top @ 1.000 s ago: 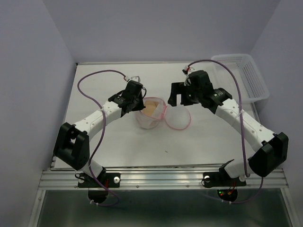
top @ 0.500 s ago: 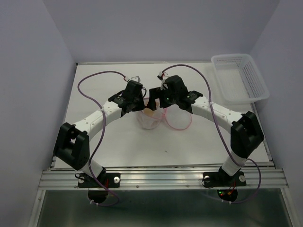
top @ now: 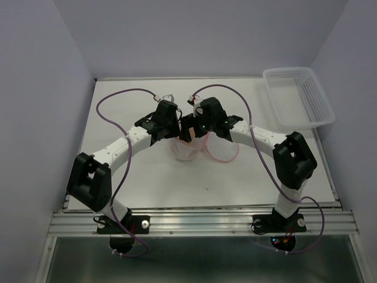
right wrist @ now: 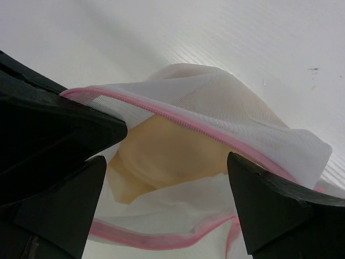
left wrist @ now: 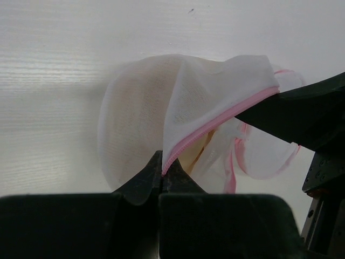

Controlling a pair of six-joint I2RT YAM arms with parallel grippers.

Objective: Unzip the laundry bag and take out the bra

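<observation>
The laundry bag point(top: 187, 150) is a white mesh pouch with pink zipper trim, lying open in two halves at the table's middle. It also shows in the left wrist view point(left wrist: 145, 108) and the right wrist view point(right wrist: 215, 102). My left gripper point(left wrist: 161, 171) is shut on the pink-trimmed rim and holds that half up. The tan bra point(right wrist: 161, 156) lies inside the opened pouch. My right gripper point(right wrist: 167, 178) is open, its fingers on either side of the bra at the pouch's mouth. In the top view the right gripper point(top: 189, 131) sits right beside the left gripper point(top: 171, 127).
A white plastic lattice basket point(top: 297, 97) stands at the table's back right corner. Purple cables loop over both arms. The second pouch half point(top: 222, 150) lies flat to the right of the first.
My right arm has swung left from the back right to the pouch, and its open gripper now sits at the pouch's mouth. The left gripper has held still on the rim.
</observation>
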